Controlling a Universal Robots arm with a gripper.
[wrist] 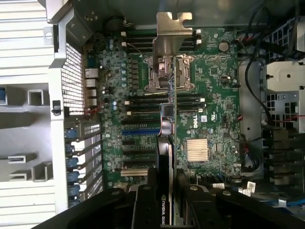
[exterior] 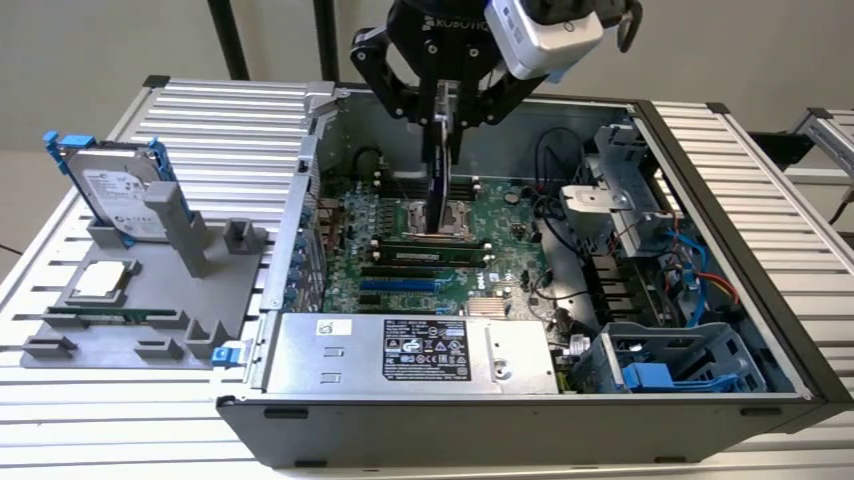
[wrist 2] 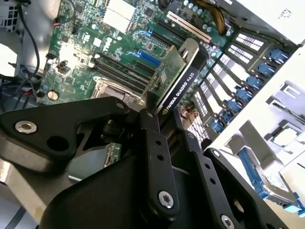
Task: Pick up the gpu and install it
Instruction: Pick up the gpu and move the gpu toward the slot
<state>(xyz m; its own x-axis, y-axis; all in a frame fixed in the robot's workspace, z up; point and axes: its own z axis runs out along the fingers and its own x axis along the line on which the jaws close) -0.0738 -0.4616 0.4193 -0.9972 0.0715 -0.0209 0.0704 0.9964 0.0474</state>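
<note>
gripper clamped on gpu | gpu held edge-on above motherboard

The claw covers the gpu's gripped end; the claw's own body is cropped.

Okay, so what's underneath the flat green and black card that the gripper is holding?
The green motherboard, with its silver processor socket and black memory slots. The gpu, held edge-on by the gripper, covers a strip of them.
</note>
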